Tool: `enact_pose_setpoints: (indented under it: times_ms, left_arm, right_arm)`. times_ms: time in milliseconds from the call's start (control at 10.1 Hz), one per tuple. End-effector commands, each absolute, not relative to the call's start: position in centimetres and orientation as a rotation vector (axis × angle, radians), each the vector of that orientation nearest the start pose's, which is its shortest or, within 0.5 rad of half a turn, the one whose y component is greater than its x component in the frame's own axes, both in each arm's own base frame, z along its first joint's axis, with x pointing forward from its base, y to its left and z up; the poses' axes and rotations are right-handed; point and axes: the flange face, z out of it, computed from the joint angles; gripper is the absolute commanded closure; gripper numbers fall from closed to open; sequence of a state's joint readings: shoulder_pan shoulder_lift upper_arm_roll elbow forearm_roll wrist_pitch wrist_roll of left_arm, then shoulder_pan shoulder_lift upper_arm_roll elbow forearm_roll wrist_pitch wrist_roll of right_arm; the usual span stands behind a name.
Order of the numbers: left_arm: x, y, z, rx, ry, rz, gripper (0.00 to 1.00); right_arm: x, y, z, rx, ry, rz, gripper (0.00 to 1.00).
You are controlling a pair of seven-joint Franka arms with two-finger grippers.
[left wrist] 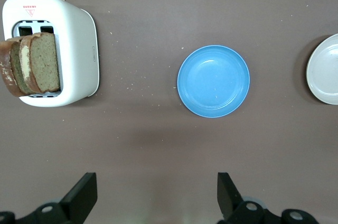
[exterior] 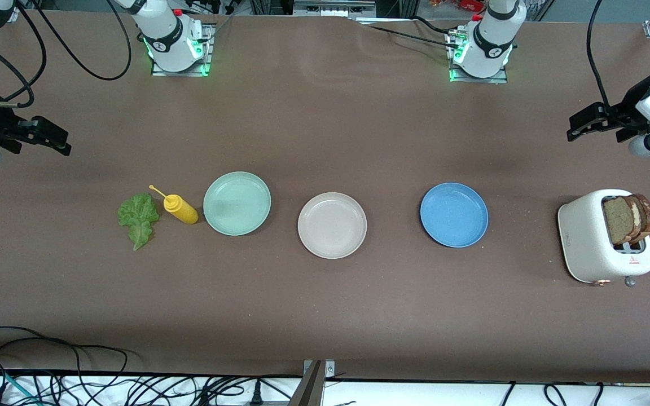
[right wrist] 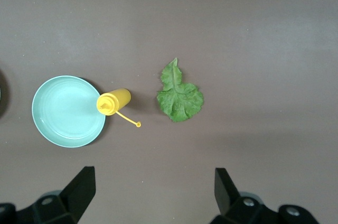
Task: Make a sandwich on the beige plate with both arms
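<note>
Mint plate and blue plate flank beige plate; left gripper and right gripper wide open, empty, well apart from it.

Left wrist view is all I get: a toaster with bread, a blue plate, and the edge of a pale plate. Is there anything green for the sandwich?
Observer: Yes, a lettuce leaf lies on the table at the right arm's end, beside a yellow squeeze bottle.
Operator: Is that pale plate whole, and empty?
Observer: The beige plate is whole and bare, standing between the blue plate and a mint-green plate.
Operator: Where is the other claw?
Observer: The right claw hangs open above the table near the lettuce leaf and mint-green plate, holding nothing. The left claw is open too.
</note>
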State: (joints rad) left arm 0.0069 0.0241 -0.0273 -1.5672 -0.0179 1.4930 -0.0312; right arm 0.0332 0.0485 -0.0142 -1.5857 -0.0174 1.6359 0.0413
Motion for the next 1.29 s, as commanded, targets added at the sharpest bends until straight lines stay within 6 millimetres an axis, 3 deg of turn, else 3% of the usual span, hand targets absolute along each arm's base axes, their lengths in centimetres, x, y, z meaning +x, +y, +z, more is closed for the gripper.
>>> enact_pose_setpoints:
  times_ms: [0, 1188]
  left_arm:
    - [55.5, -1.07, 60.77, -3.168, 0.001, 0.132, 0.0]
    - [55.95, -1.06, 60.28, -3.168, 0.0, 0.127, 0.0]
  right_arm:
    - [57.51, 0.92, 60.06, -3.15, 0.04, -0.015, 0.0]
    - [57.55, 0.75, 59.97, -3.15, 0.038, -0.012, 0.0]
